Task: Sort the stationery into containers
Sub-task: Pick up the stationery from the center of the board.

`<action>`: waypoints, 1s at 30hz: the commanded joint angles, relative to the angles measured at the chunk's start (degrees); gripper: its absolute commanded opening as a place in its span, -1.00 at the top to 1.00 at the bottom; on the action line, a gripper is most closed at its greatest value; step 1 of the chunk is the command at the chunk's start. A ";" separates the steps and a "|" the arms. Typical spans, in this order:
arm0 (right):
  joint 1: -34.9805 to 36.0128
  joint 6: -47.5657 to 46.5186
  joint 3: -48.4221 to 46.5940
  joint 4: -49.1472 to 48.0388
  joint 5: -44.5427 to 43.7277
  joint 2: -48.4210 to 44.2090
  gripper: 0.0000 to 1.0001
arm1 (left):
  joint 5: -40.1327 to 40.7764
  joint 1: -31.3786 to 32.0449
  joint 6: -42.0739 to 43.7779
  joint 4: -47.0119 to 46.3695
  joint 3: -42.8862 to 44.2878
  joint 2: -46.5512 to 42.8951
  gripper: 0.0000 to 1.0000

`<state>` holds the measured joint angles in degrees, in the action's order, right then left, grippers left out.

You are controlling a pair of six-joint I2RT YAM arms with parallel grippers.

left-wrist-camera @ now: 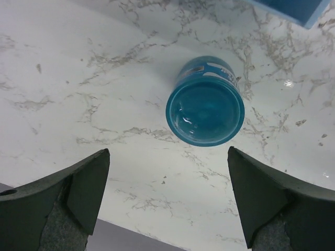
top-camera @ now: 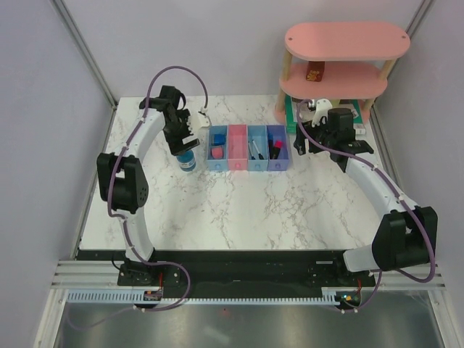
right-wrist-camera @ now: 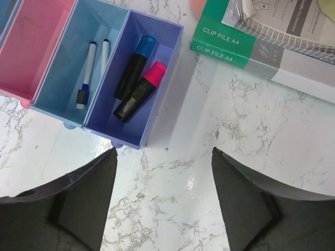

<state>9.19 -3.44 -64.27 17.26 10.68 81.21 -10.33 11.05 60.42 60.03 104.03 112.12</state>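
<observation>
We see the left gripper (left-wrist-camera: 167, 157) wide above the jar on the bench (left-wrist-camera: 78, 78) — the right gripper (right-wrist-camera: 163, 154), also wide, near the purple bin (right-wrist-camera: 157, 102).

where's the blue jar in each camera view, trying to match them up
Top view: the blue jar sits left of centre, just left of the row of bins.
Left wrist: blue jar in the upper middle, slightly right.
Right wrist: not in it.
Shared landmark: the row of bins, only a corner at top right in the left wrist view, upper left in the right wrist view.
</observation>
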 commanded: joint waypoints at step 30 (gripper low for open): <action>-0.14 -3.06 0.55 -0.21 -1.10 -2.02 -0.96 | -3.12 0.38 11.74 8.79 0.82 5.31 -0.99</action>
<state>9.19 -6.70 -62.26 17.87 10.04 78.96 -10.85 11.03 69.97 66.00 103.35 117.91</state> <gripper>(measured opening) 0.981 0.993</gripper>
